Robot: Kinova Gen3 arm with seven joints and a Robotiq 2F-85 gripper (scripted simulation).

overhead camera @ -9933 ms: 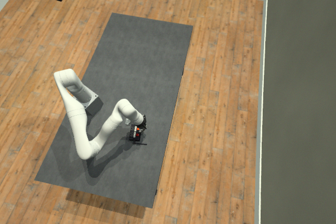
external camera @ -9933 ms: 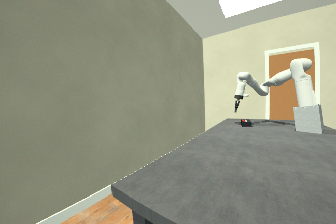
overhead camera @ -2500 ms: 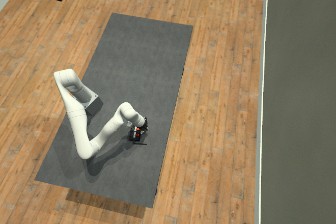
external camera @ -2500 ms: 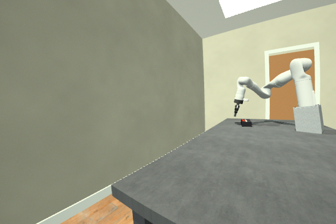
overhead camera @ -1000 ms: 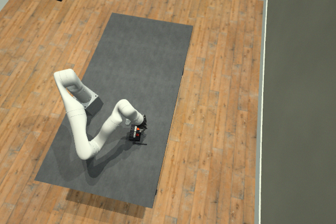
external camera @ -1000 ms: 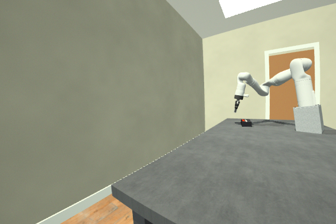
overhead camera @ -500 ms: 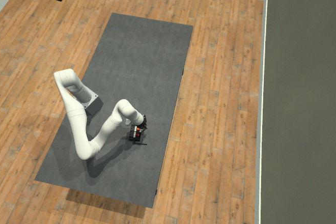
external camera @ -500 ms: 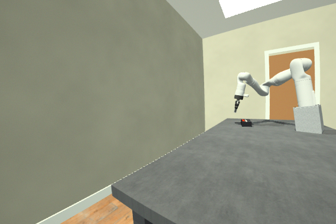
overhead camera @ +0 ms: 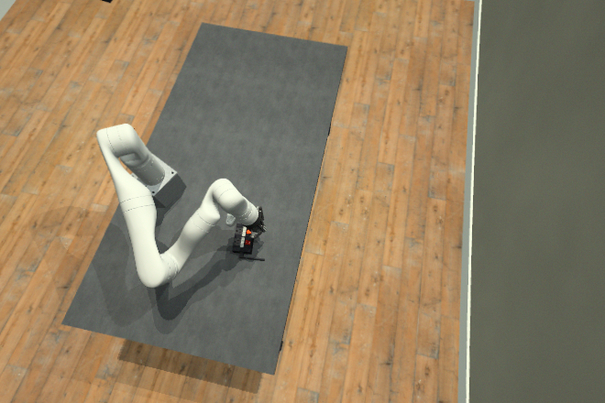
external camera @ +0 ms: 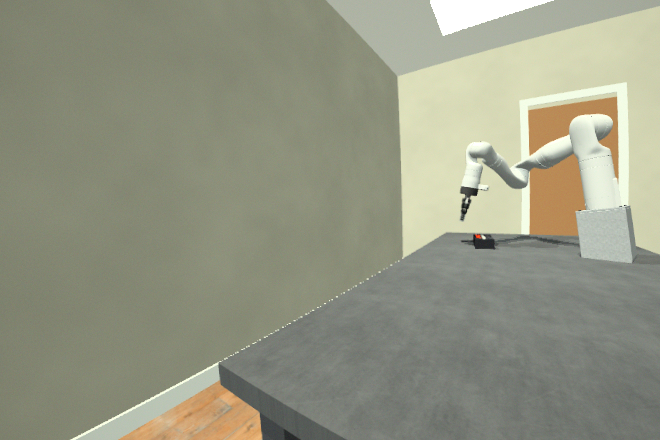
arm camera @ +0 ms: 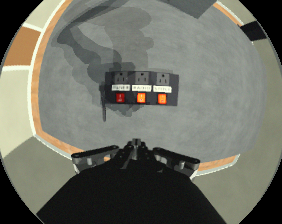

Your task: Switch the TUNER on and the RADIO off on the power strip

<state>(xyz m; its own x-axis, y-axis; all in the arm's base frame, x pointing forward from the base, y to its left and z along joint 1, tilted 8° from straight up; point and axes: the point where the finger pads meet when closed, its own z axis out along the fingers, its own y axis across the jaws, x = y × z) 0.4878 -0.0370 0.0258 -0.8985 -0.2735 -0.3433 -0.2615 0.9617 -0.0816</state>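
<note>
The hand (overhead camera: 260,227) (external camera: 462,218) (arm camera: 136,143) is fully closed with nothing in its grip, raised above the counter (overhead camera: 265,123) (external camera: 445,321) (arm camera: 207,85) and apart from the power strip (overhead camera: 236,248) (external camera: 484,245) (arm camera: 174,91). The strip lies flat, right way up, on the counter. Its TUNER switch (arm camera: 120,98) is dark red; the RADIO switch (arm camera: 141,98) and third switch (arm camera: 162,99) glow orange. Farther off, a brown door (external camera: 554,191) is set in the wall.

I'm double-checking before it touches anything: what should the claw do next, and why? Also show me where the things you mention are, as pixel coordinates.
Probably ease the shut claw (overhead camera: 254,235) (external camera: 461,217) (arm camera: 136,143) down toward the RADIO switch (overhead camera: 248,232) (arm camera: 141,98): it glows orange, seemingly on, and the claw hangs above the strip's height, roughly in line.
</note>
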